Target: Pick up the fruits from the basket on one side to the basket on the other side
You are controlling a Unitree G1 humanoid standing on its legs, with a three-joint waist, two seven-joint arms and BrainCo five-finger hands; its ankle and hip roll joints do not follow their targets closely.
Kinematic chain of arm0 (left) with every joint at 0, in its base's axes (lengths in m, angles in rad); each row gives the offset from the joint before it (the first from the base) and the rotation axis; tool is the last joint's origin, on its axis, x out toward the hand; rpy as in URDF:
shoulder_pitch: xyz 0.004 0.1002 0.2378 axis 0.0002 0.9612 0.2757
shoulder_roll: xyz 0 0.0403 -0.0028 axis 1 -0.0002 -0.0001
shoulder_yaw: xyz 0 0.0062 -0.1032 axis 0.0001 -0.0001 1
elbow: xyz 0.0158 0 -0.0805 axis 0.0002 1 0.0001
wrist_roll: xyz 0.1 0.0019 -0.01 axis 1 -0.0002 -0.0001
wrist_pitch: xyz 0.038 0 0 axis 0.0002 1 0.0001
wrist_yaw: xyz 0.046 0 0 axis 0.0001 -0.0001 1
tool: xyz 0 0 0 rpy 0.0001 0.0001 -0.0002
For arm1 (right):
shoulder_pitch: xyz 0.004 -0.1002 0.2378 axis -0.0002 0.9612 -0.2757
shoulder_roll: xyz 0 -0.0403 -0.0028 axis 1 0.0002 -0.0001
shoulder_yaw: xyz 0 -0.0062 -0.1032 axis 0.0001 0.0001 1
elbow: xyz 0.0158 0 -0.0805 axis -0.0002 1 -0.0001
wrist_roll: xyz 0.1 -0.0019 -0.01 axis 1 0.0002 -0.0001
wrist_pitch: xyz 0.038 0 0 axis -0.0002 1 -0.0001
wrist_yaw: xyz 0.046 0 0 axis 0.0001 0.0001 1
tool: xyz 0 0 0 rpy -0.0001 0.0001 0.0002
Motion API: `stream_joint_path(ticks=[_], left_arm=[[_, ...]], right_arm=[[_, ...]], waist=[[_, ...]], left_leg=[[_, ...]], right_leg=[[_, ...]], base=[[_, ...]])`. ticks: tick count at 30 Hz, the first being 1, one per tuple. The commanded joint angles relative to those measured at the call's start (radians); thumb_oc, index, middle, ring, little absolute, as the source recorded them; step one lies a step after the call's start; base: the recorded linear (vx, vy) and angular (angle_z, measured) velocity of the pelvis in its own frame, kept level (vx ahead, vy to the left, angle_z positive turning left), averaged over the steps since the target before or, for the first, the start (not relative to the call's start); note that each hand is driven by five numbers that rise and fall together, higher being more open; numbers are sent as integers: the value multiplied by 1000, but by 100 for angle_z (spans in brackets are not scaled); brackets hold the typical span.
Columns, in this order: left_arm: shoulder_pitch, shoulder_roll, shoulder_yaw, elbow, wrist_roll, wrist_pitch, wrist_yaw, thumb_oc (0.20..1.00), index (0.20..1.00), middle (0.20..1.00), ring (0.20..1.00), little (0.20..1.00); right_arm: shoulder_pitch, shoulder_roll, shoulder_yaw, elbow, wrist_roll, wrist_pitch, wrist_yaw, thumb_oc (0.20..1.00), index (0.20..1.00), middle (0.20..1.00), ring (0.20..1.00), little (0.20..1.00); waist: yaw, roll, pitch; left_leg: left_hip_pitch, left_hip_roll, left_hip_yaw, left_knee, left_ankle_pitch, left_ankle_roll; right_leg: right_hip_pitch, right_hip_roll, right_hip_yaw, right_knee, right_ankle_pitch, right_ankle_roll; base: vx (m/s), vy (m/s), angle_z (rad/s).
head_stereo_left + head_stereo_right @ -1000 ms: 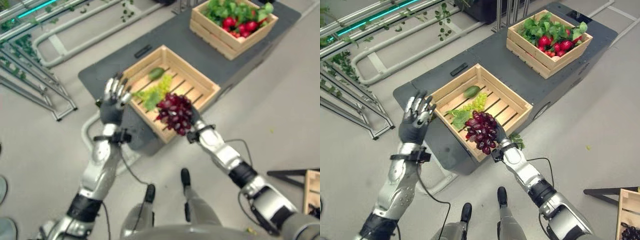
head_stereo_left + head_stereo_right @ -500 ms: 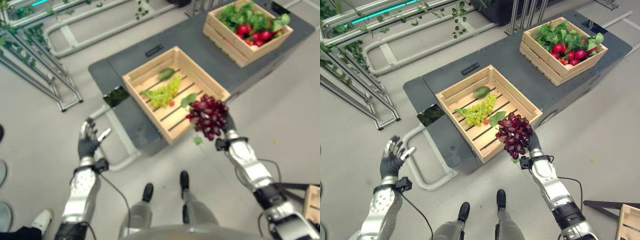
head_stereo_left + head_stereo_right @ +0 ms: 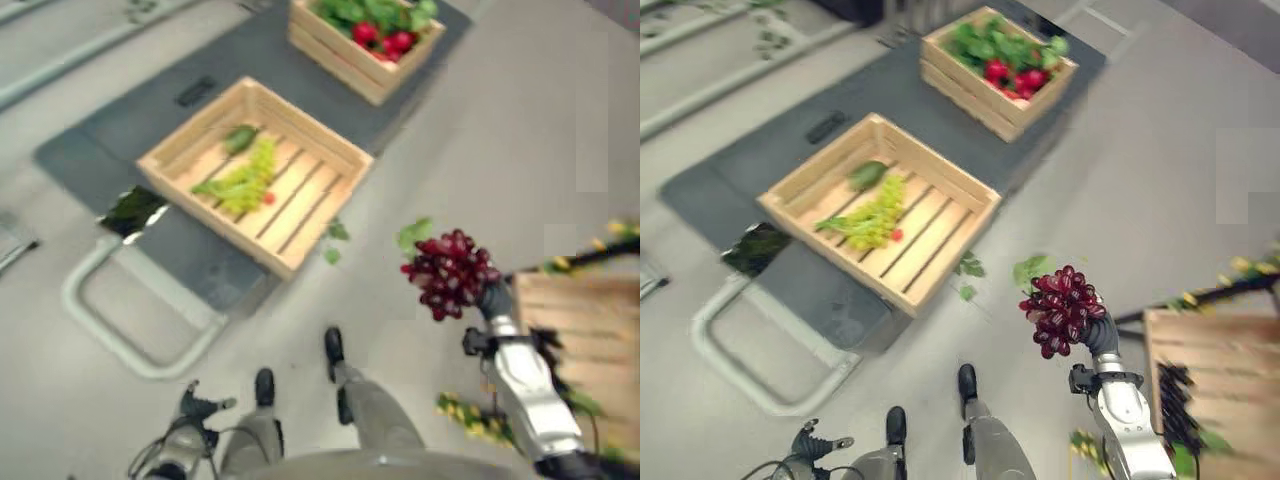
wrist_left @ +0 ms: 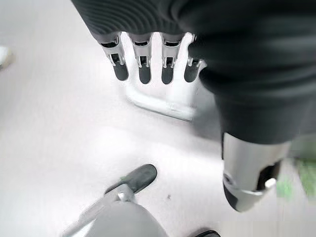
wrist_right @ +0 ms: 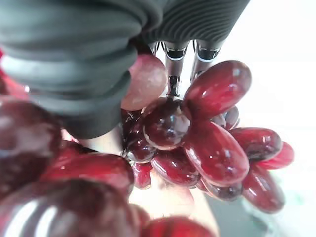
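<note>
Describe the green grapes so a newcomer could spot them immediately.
Start at the dark platform holding two wooden crates. In the nearer slatted crate, the green grapes lie across the slats. They are pale yellow-green, unlike the darker green fruit behind them.

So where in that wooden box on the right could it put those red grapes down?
The right hand holds the red grapes over bare floor. In the right-hand crate, the slats above and right of the dark grape bunch look bare. That bunch crowds its left edge. The near crate has free slats right of the green grapes.
</note>
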Motion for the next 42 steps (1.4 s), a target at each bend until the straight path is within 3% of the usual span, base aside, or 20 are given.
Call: stream_joint_path(ticks=[1,2,3,5,7,10,12,13,17,18,20,22,23,24,27,30,31,33,39,42], left_arm=[[14,22,34,-16,44,2,17,1000,1000,1000,1000,1000],[14,22,34,-16,44,2,17,1000,1000,1000,1000,1000],[24,21,49,-31,32,-2,27,1000,1000,1000,1000,1000],[25,20,51,-31,26,-1,26,1000,1000,1000,1000,1000],[10,17,58,-30,11,5,36,1000,1000,1000,1000,1000],[-2,8,59,-28,-2,6,42,1000,1000,1000,1000,1000],[-8,1,63,-34,-15,5,42,1000,1000,1000,1000,1000],[-2,-10,71,-49,-34,-1,49,1000,1000,1000,1000,1000],[4,-50,70,-71,-49,-10,49,1000,1000,1000,1000,1000],[3,-51,69,-70,-49,-9,49,1000,1000,1000,1000,1000],[-6,-76,61,-66,-62,-16,60,1000,1000,1000,1000,1000],[-14,-87,57,-57,-88,-22,73,1000,1000,1000,1000,1000],[-18,-92,54,-45,-105,-23,84,1000,1000,1000,1000,1000],[-19,-92,54,-44,-105,-23,84,1000,1000,1000,1000,1000],[-25,-100,53,1,-136,-22,97,1000,1000,1000,1000,1000],[-25,-100,70,31,-149,-18,96,1000,1000,1000,1000,1000],[-18,-97,76,28,-159,-19,91,1000,1000,1000,1000,1000],[-18,-94,80,40,-181,-23,82,1000,1000,1000,1000,1000],[-11,-92,68,90,-174,-14,48,1000,1000,1000,1000,1000],[-14,-85,51,58,-178,-26,29,1000,1000,1000,1000,1000]], right_arm=[[-38,-24,-83,-113,53,-104,-3,200,200,200,200,200],[-39,-23,-83,-114,53,-104,-3,200,200,200,200,200],[-36,-22,-83,-117,54,-103,-5,200,200,200,200,200],[-41,-23,-83,-120,57,-102,-2,200,200,200,200,200],[-70,-29,-69,-114,51,-94,-10,200,200,200,200,200],[-81,-33,-62,-114,51,-90,-14,200,200,200,200,200],[-90,-41,-59,-119,50,-84,-17,200,200,200,200,200],[-104,-56,-50,-119,49,-80,-15,200,200,200,200,200],[-90,-95,-72,-135,29,-71,0,200,200,200,200,200],[-89,-96,-73,-134,30,-70,0,200,200,200,200,200],[-88,-122,-82,-138,32,-77,6,200,200,200,200,200],[-107,-133,-73,-131,40,-83,7,200,200,200,200,200],[-136,-138,-58,-120,50,-90,5,200,200,200,200,200],[-138,-138,-58,-119,50,-91,5,200,200,200,200,200],[-161,-137,-43,-116,75,-99,8,200,200,200,200,200],[-161,-140,-40,-122,89,-104,17,200,200,200,200,200],[-164,-141,-36,-125,93,-102,27,200,200,200,200,200],[-176,-131,-34,-126,96,-100,27,200,200,200,200,200],[-163,-110,-46,-129,99,-86,36,200,200,200,200,200],[-166,-108,-51,-160,90,-75,48,200,200,200,200,200]], waist=[[20,5,-61],[22,5,-62],[55,5,-80],[63,2,-89],[87,-15,-109],[90,-22,-115],[96,-11,-114],[95,4,-108],[74,55,-80],[72,53,-85],[69,82,-51],[88,77,-16],[105,63,3],[105,66,2],[117,48,10],[111,45,4],[120,36,3],[114,31,-8],[83,30,-51],[70,28,-71]], left_leg=[[-106,-59,-98,-91,62,-33],[-110,-57,-96,-89,65,-33],[-139,-17,-20,-71,75,-39],[-147,-7,12,-70,80,-42],[-177,15,126,-50,99,-42],[-190,14,177,-42,108,-37],[-195,29,221,-39,114,-38],[-174,43,241,-52,114,-66],[-173,76,246,-54,173,-81],[-163,64,224,-64,153,-92],[-177,78,188,-90,205,-109],[-183,51,37,-79,179,-120],[-187,6,-126,-59,135,-118],[-192,9,-127,-57,137,-119],[-224,-35,-280,12,109,-116],[-214,-84,-289,68,89,-95],[-204,-172,-344,135,29,-68],[-192,-205,-379,147,-1,-51],[-131,-169,-408,41,24,-37],[-86,-153,-366,-18,22,-21]], right_leg=[[125,-27,-10,-67,-63,-18],[122,-26,-8,-68,-59,-18],[188,-59,-78,-52,-105,-25],[207,-69,-81,-62,-103,-26],[276,-102,-128,-72,-102,-15],[285,-88,-100,-85,-116,-14],[297,-91,-125,-108,-143,-17],[295,-99,-170,-143,-170,-21],[291,-57,-134,-176,-174,-58],[299,-63,-127,-177,-188,-55],[289,-11,-102,-201,-170,-82],[272,13,-82,-185,-168,-98],[264,33,-52,-160,-173,-110],[260,36,-53,-161,-169,-111],[244,68,29,-155,-150,-122],[229,84,59,-169,-118,-124],[209,88,93,-174,-101,-126],[192,101,132,-181,-89,-123],[172,105,157,-146,-100,-113],[157,90,176,-132,-98,-96]], base=[[-129,17,-92],[-215,2,-81],[-197,7,-61],[-159,9,-128],[-220,-4,-110],[-194,11,-99],[-144,-63,-126],[-121,-130,-182],[-89,-180,-101],[-192,-211,-22],[-193,-286,-40],[-100,-340,-51],[-53,-308,-90],[-19,-306,-94],[-32,-180,-49],[-54,-72,-58],[-81,-8,-93],[-36,2,-79],[64,122,-25],[15,184,-21]])
